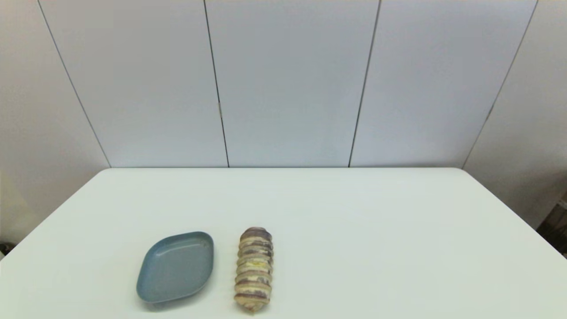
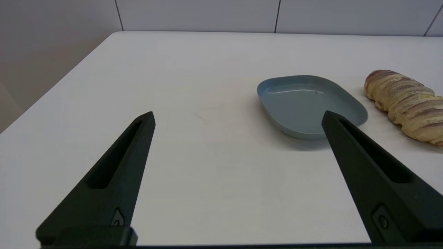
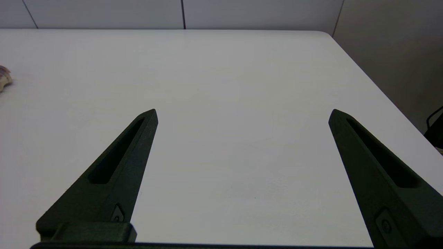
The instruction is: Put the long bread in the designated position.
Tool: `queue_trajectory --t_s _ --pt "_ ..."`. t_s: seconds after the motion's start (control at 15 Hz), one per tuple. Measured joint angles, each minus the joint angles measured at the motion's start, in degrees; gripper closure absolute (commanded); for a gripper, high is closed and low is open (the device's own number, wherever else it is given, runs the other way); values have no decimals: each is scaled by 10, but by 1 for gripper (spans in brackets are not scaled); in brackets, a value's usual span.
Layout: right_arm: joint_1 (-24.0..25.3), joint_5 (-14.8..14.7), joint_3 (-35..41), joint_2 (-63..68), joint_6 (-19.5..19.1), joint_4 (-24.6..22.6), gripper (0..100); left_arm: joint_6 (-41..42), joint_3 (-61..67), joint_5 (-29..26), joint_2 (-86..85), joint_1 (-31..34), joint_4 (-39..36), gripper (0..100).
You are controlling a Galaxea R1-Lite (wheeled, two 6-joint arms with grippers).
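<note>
The bread [image 1: 254,269] is a long tan loaf wound with brown-purple and pale yellow cross bands. It lies flat on the white tabletop near the front edge, its length running from near to far, tilted slightly. It sits just right of a blue-grey dish [image 1: 176,266], close but not touching, and is about as long. White tabletop [image 1: 398,248] spreads to its right, with no mark or outline.

No text, label, brand, number or sign can be read anywhere in these views. The smooth white counter [image 1: 354,230] bears no writing. Neither does the shallow blue-grey plastic dish [image 1: 176,267].
</note>
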Motion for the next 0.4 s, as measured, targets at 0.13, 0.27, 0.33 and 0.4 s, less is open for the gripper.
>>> queue_trajectory --t_s 0.13,0.27,0.33,0.4 --pt "0 0 0 0 -1 0 0 0 0 0 0 0 0 0" --pt "0 0 0 0 -1 0 0 0 0 0 0 -1 0 0" --pt "0 0 0 0 -1 0 0 0 0 0 0 0 0 0" --pt "0 0 0 0 -1 0 0 0 0 0 0 0 0 0"
